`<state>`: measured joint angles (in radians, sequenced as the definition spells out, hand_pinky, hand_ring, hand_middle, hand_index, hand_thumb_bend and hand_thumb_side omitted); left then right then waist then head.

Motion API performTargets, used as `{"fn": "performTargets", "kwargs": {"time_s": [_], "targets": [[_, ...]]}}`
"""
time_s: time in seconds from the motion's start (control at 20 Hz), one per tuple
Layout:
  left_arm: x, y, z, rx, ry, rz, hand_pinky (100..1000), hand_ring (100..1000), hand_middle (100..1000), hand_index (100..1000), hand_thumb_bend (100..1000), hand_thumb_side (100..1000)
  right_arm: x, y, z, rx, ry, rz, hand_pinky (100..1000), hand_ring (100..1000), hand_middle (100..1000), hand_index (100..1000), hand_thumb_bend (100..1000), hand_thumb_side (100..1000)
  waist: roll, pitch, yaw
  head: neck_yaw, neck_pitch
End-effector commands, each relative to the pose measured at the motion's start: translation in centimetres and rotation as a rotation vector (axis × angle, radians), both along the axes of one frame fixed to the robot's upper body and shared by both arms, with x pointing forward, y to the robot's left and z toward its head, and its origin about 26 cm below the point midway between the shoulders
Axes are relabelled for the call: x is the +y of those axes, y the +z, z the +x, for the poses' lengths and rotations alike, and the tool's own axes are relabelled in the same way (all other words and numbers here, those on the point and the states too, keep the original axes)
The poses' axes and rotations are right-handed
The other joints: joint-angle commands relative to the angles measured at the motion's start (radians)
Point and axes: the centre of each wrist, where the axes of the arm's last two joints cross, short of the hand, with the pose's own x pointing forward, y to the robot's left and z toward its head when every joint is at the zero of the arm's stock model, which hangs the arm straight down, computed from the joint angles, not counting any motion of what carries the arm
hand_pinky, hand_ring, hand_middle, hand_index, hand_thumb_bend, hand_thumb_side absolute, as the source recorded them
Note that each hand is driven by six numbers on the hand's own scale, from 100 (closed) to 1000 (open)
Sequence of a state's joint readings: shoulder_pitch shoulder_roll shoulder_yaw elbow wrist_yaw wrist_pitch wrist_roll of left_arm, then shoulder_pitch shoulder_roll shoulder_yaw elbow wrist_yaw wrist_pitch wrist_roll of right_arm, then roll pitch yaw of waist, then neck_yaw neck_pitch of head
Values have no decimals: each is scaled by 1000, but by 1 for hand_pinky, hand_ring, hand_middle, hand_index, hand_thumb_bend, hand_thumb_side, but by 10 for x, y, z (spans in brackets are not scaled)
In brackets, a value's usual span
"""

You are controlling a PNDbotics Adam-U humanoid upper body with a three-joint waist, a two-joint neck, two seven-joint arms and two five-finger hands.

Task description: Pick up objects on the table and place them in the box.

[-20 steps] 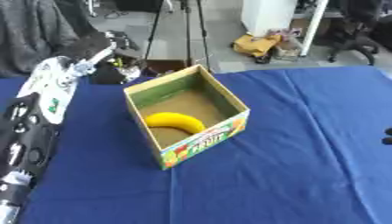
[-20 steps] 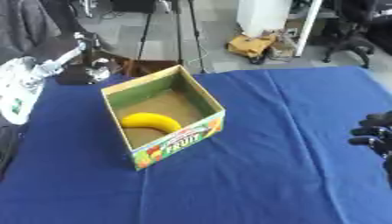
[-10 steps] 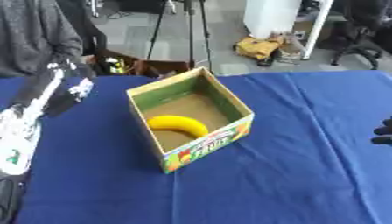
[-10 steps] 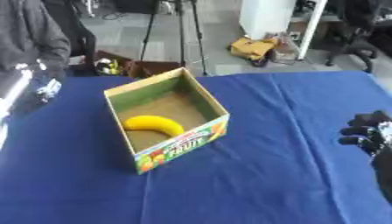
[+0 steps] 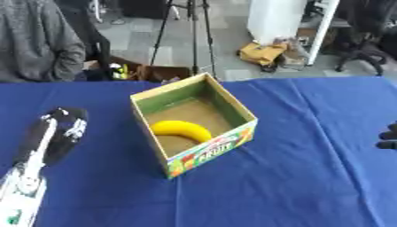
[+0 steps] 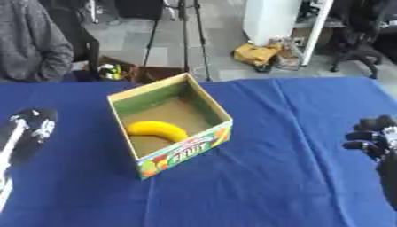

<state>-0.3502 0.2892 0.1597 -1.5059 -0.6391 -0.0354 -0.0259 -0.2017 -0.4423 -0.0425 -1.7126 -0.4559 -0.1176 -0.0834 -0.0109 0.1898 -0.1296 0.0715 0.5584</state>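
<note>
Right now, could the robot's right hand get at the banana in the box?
Probably yes. The box is open at the top, the banana lies uncovered inside, and only bare blue table separates it from the right hand, which would have to reach across and over the box wall.

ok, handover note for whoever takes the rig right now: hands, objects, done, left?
Left hand: over the blue tablecloth left of the box, holding nothing; fingers unclear.
Right hand: at the right edge, fingers open, holding nothing.
Open cardboard fruit box: mid-table.
Yellow banana: lying inside the box on its floor.
Done: banana is boxed.
Left: no other objects show on the cloth in either view; look beyond the frame before stopping.
</note>
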Motion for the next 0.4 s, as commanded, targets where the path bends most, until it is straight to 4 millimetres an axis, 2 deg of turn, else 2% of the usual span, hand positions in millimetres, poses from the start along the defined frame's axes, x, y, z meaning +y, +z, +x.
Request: {"fn": "performTargets", "kwargs": {"time_s": [0.05, 0.4], "targets": [[-7, 21, -9, -49, -21, -32, 655, 737, 714, 793, 547, 1000, -2, 5, 1, -13, 3, -9, 558, 585, 568, 646, 100, 600, -2, -15, -2, 2, 7], [-10, 37, -20, -21, -43, -131, 654, 736, 713, 792, 544, 1000, -1, 5, 1, -10, 4, -7, 557, 584, 567, 646, 100, 598, -2, -11, -2, 4, 8]]}}
